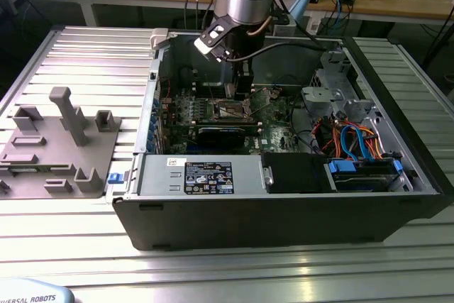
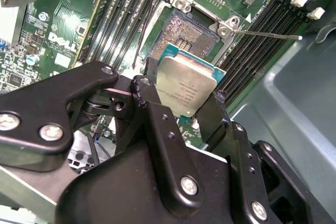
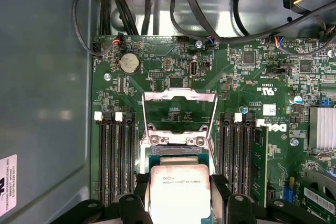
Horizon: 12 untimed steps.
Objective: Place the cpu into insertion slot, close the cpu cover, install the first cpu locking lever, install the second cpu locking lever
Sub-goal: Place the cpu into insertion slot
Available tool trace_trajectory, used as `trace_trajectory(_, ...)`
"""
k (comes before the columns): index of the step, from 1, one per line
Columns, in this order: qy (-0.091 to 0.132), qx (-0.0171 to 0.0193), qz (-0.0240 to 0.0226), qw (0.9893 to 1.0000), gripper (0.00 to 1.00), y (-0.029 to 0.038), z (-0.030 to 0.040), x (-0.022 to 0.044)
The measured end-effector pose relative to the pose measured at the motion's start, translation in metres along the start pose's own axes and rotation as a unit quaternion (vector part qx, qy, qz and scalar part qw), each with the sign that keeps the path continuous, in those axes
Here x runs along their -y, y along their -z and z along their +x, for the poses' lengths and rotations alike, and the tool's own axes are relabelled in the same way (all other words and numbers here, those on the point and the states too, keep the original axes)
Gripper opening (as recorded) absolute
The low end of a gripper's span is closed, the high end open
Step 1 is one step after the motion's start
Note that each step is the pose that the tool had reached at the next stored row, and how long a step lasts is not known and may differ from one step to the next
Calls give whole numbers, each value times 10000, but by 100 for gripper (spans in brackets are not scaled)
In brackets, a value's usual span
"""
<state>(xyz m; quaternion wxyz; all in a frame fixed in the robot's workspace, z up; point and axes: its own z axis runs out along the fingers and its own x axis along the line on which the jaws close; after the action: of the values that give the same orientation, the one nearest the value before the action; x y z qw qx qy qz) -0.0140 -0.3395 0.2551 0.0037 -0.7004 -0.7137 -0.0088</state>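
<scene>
My gripper [image 2: 184, 92] is shut on the cpu [image 2: 187, 85], a flat square chip with a silvery metal top on a green edge. Black fingers [image 3: 142, 184] press on two opposite sides of it. The cpu [image 3: 180, 190] hangs tilted just above the open insertion slot [image 2: 190, 29], whose bare contact field shows beyond the chip. The cpu cover [image 3: 181, 97], a thin silver frame with a cut-out middle, stands swung open at the far side of the slot. A thin locking lever [image 2: 268, 35] sticks out beside the slot. In the exterior view the gripper [image 1: 243, 94] reaches down into the computer case [image 1: 284, 211].
Black memory slots [image 3: 113, 156] flank the slot on both sides. Cables [image 3: 210, 14] run along the board's far edge, next to the grey case wall [image 3: 47, 103]. A power supply [image 1: 206, 175] and a drive bay [image 1: 362, 172] fill the case front. A grey fixture [image 1: 57, 140] sits at the exterior view's left.
</scene>
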Motion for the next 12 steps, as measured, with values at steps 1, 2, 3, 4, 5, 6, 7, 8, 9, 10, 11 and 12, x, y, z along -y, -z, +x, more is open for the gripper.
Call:
trace_trajectory(1,0,1,0,10000,55,-6,0,0)
trace_trajectory(2,0,1,1,10000,55,-9,0,0)
trace_trajectory(3,0,1,1,10000,55,-12,0,0)
trace_trajectory(4,0,0,0,10000,55,-16,0,0)
trace_trajectory(5,0,0,0,10000,55,-19,0,0)
trace_trajectory(6,0,1,0,10000,55,-22,0,0)
trace_trajectory(7,0,1,0,10000,55,-26,-1,1)
trace_trajectory(8,0,1,1,10000,55,-28,-1,1)
trace_trajectory(9,0,1,0,10000,55,-31,-1,1)
trace_trajectory(10,0,0,0,10000,55,-35,-1,1)
trace_trajectory(11,0,0,0,10000,55,-37,-1,1)
trace_trajectory(12,0,0,1,10000,55,-40,-1,1)
